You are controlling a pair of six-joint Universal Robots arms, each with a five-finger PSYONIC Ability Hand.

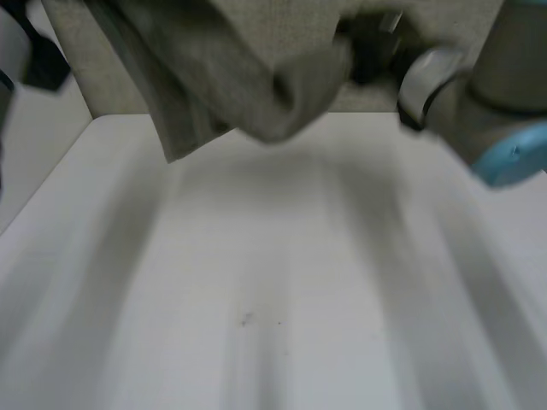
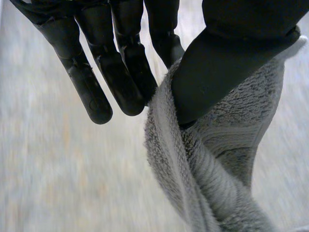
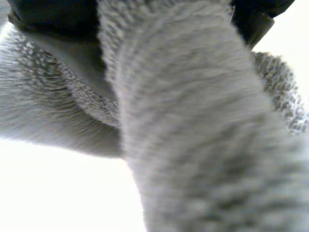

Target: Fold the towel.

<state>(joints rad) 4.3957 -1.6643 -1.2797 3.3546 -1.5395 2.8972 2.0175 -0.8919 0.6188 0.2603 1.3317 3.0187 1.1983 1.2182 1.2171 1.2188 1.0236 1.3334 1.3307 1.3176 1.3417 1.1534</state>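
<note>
The white surface (image 1: 256, 325) is in the near part. Above its far side, the grey towel (image 1: 256, 77) hangs bunched in the air. The left robot hand (image 2: 227, 63) pinches the towel between thumb and fingers. The right robot hand (image 3: 48, 14) is covered by cloth, so I cannot tell its state.

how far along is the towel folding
Done: no fold shows yet; the grey terry towel hangs bunched above the white table. In hand: the left hand pinches it between thumb and fingers, and the right hand is at the towel too, its grip hidden by cloth. Left: probably laying it flat, then every fold.
</note>
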